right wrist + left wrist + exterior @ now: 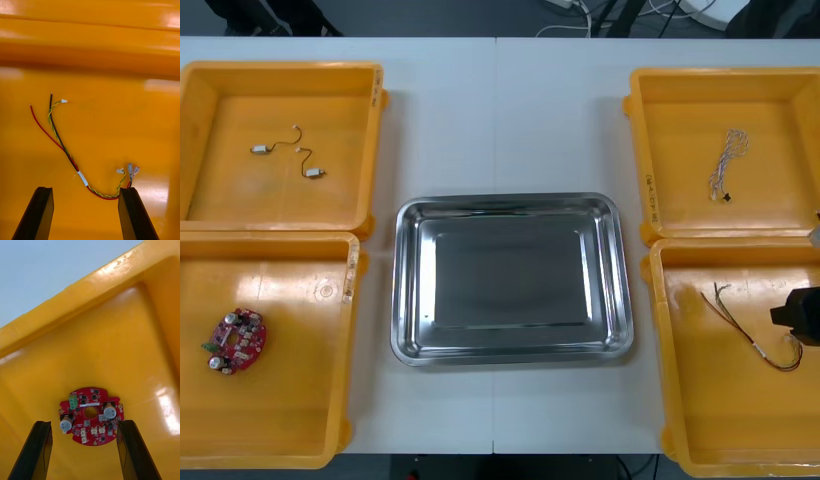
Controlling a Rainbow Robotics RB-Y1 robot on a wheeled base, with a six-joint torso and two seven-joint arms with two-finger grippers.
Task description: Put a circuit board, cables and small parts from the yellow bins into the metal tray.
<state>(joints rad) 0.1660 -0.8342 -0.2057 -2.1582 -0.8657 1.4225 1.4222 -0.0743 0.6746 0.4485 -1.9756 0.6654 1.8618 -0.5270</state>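
Left wrist view: left gripper (84,423) jaws apart over round red circuit board (88,426); right gripper (85,189) same, wiry cable (62,144).

Bare metal tray (510,280) at centre.
Round red circuit board (237,340) flat in lower-left yellow bin (290,400); red-and-yellow cable (736,327) lower right.

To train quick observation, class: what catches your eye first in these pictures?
The shiny, bare metal tray sits mid-table between four yellow bins. The red circuit board lies in the near left bin, the open left gripper poised over it; the open right gripper hangs over the red and yellow cable in the near right bin.
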